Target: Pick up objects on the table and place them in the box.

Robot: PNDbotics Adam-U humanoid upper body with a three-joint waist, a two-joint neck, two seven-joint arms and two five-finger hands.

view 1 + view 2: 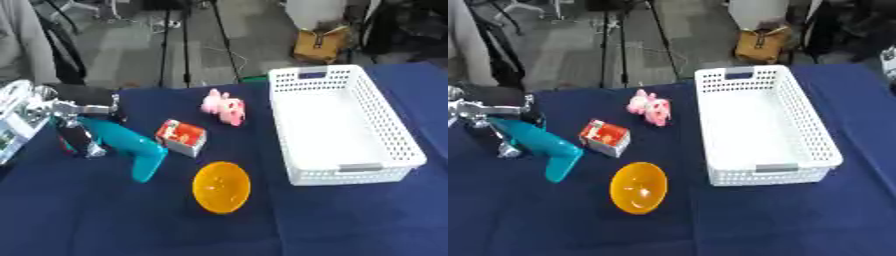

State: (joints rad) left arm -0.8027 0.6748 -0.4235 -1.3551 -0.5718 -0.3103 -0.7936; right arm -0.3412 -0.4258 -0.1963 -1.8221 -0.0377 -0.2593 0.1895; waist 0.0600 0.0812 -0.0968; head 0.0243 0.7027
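My left hand [80, 140] comes in from the left with its fingers curled round the upper end of a teal, L-shaped object [131, 145]. The object's lower end points down toward the blue tablecloth [105, 215]. To its right lies a red and white carton [181, 137]. Behind the carton sits a pink plush toy [224, 106], and an orange bowl [221, 187] rests in front of it. The white perforated box [341, 125] stands at the right with nothing in it. My right hand just shows at the right edge of the right eye view.
A white part of my left arm shows at the table's left edge. Beyond the far edge are tripod legs [185, 45] and a yellow bag [320, 45] on the floor. Bare blue cloth runs along the front of the table.
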